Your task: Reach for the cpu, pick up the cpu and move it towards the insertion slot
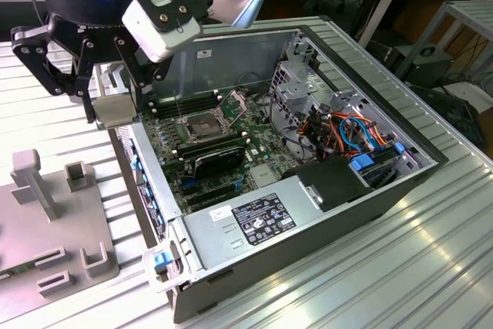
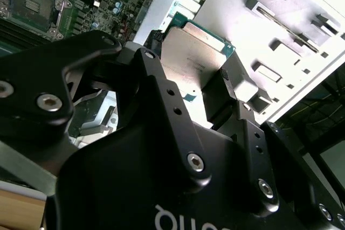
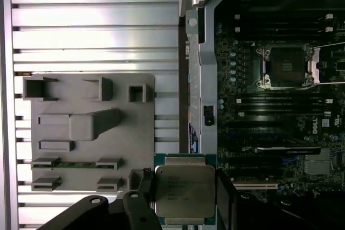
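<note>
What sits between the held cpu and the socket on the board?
In the first wrist view, the case's metal wall and a strip of board with memory slots lie between the cpu and the socket.

Ribbed metal table [image 1: 431,267] bears computer case [image 1: 254,225], grey fixture plate [image 1: 46,225].

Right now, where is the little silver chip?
The cpu is held between the gripper fingers, in the air over the computer case's edge, on the exterior view's left of the insertion slot.
</note>
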You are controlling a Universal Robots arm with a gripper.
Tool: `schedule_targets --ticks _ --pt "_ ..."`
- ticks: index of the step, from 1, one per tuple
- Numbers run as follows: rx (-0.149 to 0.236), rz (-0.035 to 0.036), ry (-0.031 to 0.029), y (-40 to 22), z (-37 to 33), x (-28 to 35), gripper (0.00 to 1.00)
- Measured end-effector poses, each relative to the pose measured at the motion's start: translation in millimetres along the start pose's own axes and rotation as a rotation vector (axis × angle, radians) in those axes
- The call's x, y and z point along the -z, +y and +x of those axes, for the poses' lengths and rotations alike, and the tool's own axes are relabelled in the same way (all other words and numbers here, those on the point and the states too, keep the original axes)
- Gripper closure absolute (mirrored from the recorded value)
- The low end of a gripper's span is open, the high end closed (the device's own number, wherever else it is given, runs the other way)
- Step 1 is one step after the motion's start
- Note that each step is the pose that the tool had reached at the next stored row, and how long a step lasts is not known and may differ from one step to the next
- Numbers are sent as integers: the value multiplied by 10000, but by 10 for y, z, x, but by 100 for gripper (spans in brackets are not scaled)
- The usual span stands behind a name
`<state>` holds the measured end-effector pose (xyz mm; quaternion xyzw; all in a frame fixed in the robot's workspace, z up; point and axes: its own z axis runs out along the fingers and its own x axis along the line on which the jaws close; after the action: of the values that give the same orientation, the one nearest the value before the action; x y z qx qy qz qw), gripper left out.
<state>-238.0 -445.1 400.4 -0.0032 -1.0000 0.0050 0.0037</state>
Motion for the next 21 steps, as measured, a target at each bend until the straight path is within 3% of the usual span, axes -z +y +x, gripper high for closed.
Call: schedule_targets --ticks 11,21 --pt "1 1 0 1 -128 1 45" --pt "0 4 1 2 -298 2 45"
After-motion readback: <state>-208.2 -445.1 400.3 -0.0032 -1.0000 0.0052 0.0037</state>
